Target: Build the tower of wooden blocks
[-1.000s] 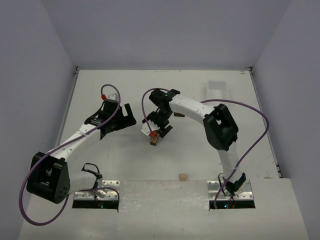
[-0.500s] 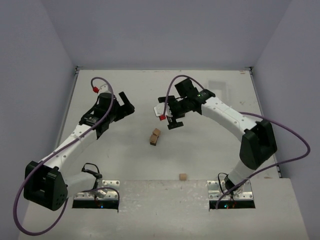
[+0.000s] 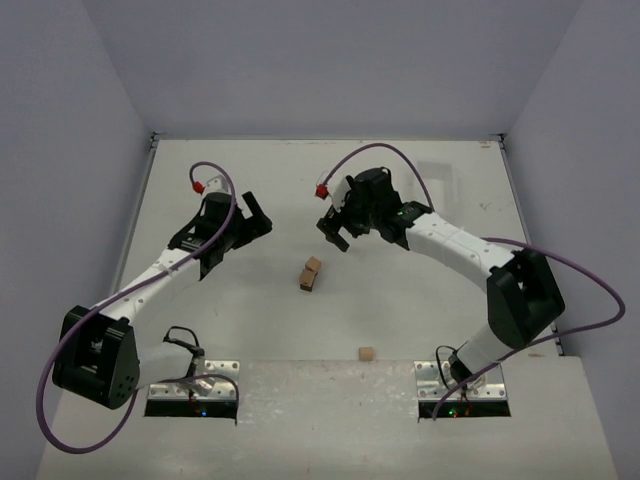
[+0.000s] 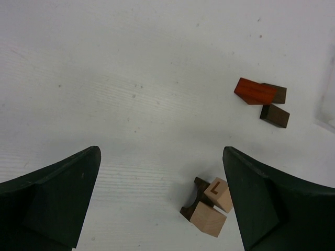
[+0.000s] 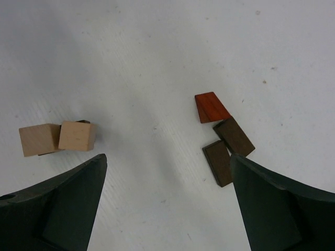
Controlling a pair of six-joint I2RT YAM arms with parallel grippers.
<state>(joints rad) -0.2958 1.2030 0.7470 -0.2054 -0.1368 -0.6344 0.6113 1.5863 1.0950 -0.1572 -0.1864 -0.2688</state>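
My right pincer (image 5: 167, 172), wide open and empty, is nearer than my left pincer (image 4: 161, 162) (also open, empty) to the loose dark blocks (image 5: 234, 136) just ahead, toward one finger. The wood block tower (image 5: 77, 137) sits off toward the other finger.

The left arm (image 3: 150, 282) stretches forward and angles inward, and the left gripper (image 3: 258, 215) has its jaws spread wide. To that gripper's right, well apart, the right arm (image 3: 462, 250) bends inward. The right gripper (image 3: 333, 233) tilts downward, its jaws equally wide.
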